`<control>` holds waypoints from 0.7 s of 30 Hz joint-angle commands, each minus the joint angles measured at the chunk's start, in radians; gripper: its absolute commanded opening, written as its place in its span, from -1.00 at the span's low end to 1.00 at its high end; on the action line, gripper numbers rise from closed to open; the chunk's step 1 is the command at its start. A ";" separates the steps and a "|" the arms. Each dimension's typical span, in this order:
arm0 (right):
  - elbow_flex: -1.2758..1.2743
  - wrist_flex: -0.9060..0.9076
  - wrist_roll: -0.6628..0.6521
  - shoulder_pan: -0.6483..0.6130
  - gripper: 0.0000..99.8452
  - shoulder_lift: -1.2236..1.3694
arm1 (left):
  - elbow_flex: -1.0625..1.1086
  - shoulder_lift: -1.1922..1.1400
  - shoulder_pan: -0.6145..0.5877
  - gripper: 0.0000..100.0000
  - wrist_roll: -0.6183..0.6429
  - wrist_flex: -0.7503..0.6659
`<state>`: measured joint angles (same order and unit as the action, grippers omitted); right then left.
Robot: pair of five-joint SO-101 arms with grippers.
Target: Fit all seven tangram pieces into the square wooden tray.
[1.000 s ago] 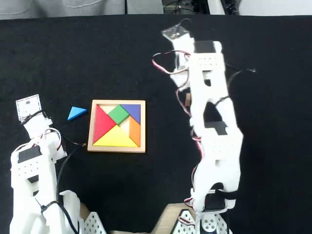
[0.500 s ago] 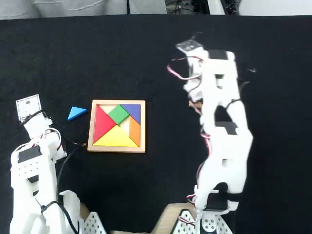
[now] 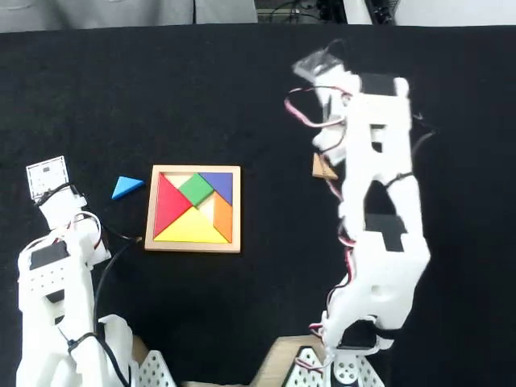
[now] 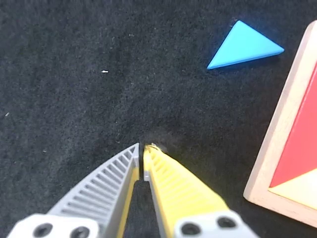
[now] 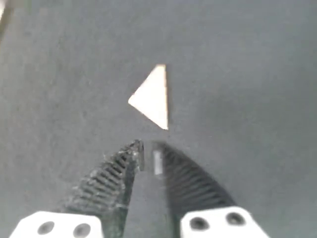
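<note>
While the left tool (image 4: 142,153) is shut and empty, the blue triangle (image 3: 126,187) is seen beside the tray (image 3: 193,247); the tan triangle (image 3: 323,167), well apart, may be shoved away if approached by the barely open right tool (image 5: 147,148).

- Black matte tabletop (image 3: 121,97), cloth-like, w/ faint lint specks up close; covers nearly all of high view.
- Pale strip of room (image 3: 81,11) past table's far edge.
- Dark cables & gear (image 3: 322,10) bunched behind far edge, right of ctr.
- Tan board (image 3: 278,355) at near edge, approx. ctr.
</note>
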<state>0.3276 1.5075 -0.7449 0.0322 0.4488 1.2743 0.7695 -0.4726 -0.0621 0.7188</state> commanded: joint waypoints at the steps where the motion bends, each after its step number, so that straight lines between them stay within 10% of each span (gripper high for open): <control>1: -0.048 -0.026 -0.084 -0.049 -0.50 0.018 | 0.030 0.017 0.012 -0.94 0.006 -0.075; 21: -0.110 -0.244 -0.061 -0.066 -0.43 0.165 | 0.038 0.017 0.013 -0.94 0.006 -0.097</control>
<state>0.1757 1.2820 -0.8232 -0.0153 0.6022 1.3203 0.7695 -0.4726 -0.0621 0.6421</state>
